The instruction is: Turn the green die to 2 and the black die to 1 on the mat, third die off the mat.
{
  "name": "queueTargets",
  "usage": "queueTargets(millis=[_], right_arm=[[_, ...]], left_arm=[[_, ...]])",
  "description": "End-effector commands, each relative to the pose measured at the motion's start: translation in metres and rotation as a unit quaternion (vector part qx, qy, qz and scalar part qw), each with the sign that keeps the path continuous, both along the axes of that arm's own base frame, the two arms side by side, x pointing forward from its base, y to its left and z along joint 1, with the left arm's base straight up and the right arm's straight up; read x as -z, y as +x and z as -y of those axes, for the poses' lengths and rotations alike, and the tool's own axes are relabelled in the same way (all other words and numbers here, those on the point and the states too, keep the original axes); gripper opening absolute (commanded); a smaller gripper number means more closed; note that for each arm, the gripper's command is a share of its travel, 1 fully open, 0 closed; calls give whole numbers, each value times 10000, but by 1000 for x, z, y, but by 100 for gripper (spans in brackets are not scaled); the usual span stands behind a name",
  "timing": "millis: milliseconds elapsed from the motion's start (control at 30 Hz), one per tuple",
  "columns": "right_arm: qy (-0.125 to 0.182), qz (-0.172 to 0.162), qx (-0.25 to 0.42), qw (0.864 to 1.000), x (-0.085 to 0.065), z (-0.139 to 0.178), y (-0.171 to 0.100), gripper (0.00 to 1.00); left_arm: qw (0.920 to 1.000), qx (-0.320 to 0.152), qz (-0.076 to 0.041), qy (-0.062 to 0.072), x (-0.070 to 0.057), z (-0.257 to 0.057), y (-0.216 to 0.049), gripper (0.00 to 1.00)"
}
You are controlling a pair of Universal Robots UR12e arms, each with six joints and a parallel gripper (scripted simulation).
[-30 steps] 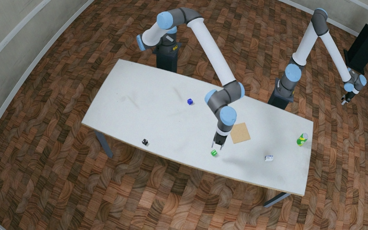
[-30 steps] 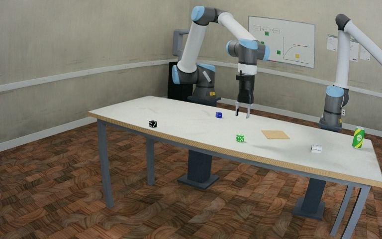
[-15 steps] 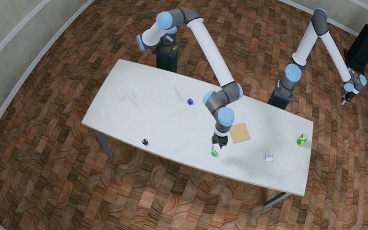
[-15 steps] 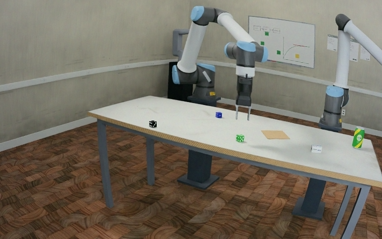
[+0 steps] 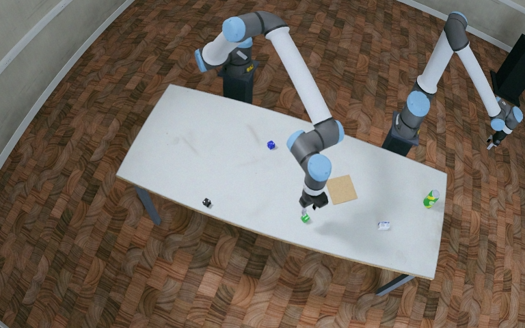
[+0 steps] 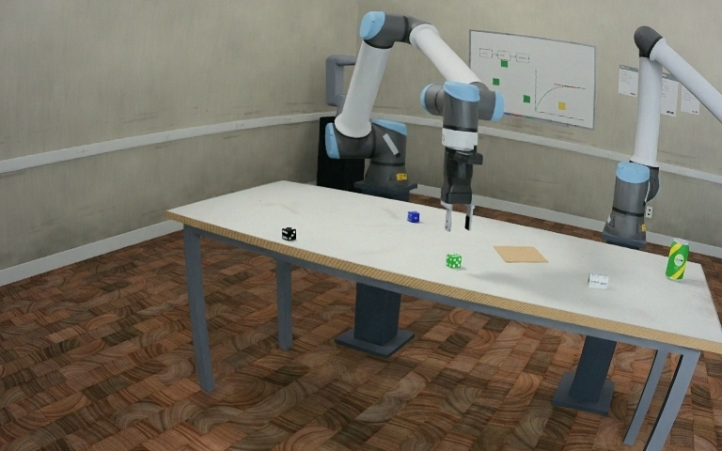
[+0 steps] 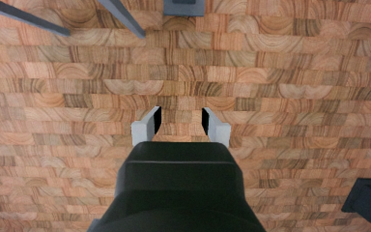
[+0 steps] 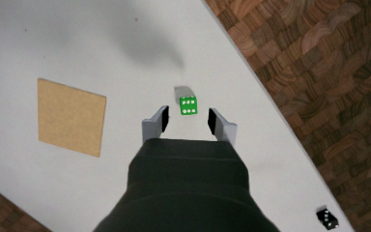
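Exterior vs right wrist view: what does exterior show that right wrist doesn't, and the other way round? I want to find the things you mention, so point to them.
Exterior only: blue die with white pips [image 5: 271,145] [image 6: 413,216], green-and-yellow can [image 5: 431,198] [image 6: 677,258], small white box [image 5: 383,225] [image 6: 598,280], whiteboard on the wall [image 6: 577,69].

Right wrist only: a readable six on the upward face of the green die with white pips [image 5: 305,218] [image 6: 453,260] [image 8: 188,105]; exterior is too oblique to read it.

Both: that die, black die with white pips [image 5: 207,202] [image 6: 289,234] [image 8: 328,219], square tan mat [image 5: 342,189] [image 6: 520,254] [image 8: 71,118], white tabletop [image 5: 185,119] [image 6: 340,234] [image 8: 271,159], open right hand [image 5: 308,209] [image 6: 458,228] [image 8: 188,119].
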State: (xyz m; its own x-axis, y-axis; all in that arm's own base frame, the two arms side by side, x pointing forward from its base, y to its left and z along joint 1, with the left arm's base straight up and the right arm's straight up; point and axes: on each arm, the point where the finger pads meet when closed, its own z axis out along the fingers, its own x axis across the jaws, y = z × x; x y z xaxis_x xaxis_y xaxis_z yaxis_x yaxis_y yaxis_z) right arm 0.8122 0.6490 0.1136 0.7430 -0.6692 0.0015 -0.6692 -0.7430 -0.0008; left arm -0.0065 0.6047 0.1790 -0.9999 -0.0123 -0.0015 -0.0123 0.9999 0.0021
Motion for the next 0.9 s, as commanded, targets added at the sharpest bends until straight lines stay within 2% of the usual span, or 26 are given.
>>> queueTargets(millis=[0,400,433,867], right_arm=[[1,-8,-447,9990,5,2,-1,100],[1,-8,-651,9979,6,2,-2,100],[1,-8,-651,9979,6,2,-2,87],[1,-8,-651,9979,6,2,-2,87]], left_arm=[[10000,-9,-7,-10,2,1,-2,100],[10000,-9,-7,-10,2,1,-2,100],[10000,-9,-7,-10,2,1,-2,100],[10000,-9,-7,-10,2,1,-2,100]])
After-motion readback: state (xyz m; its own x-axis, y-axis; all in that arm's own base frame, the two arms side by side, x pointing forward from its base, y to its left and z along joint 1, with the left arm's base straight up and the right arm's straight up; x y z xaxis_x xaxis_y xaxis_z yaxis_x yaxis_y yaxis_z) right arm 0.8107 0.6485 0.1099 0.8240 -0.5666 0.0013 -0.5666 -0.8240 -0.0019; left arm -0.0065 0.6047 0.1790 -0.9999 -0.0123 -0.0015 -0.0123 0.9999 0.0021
